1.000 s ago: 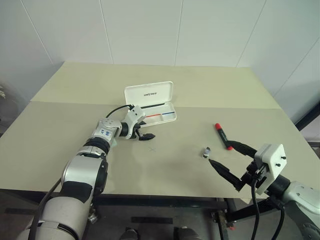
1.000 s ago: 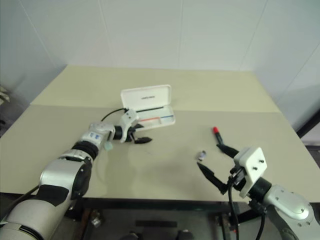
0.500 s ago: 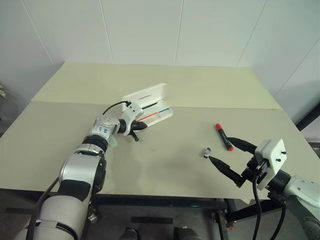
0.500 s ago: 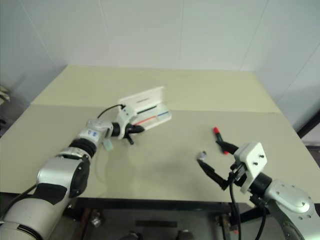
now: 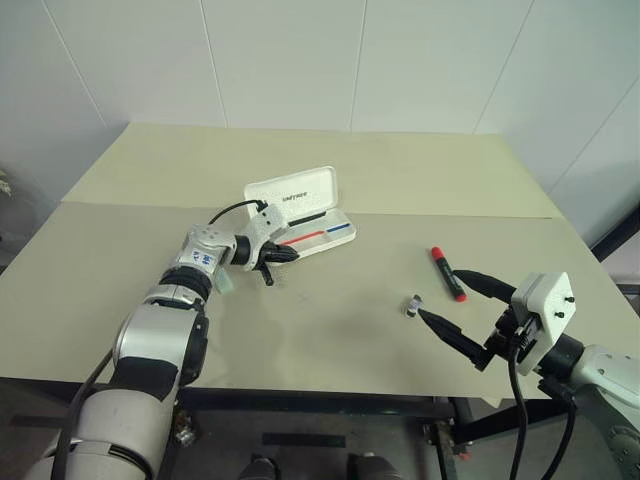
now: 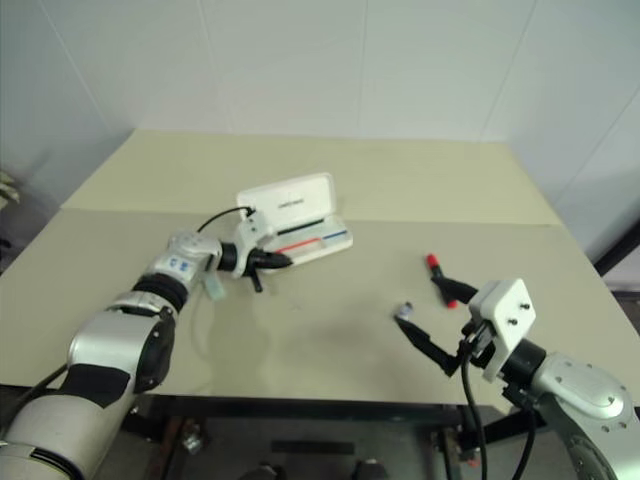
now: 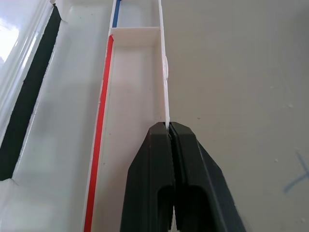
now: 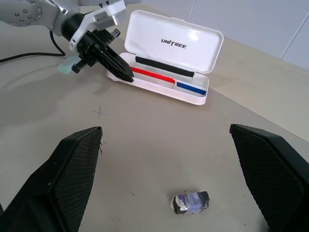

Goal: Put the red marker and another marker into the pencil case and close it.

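The white pencil case point(image 5: 312, 238) lies open at mid table, its lid point(image 5: 290, 191) standing up, with red and blue stripes inside. My left gripper point(image 5: 283, 256) is shut on the case's thin front wall point(image 7: 164, 92) at the red-stripe end. The red marker point(image 5: 441, 263) lies on the table to the right. My right gripper point(image 5: 437, 293) hangs open just in front of it, one finger beside the marker. A light green tag is fixed to my left wrist, partly hidden by the arm.
A small grey-black piece point(image 5: 412, 304) sits near the lower finger of my right gripper. The beige table point(image 5: 150, 200) has a seam running across behind the case. White walls stand close behind the table's far edge.
My left gripper was open in front of the case a second ago. It has shut on the front wall, tipped the case up, and set it back slightly turned.
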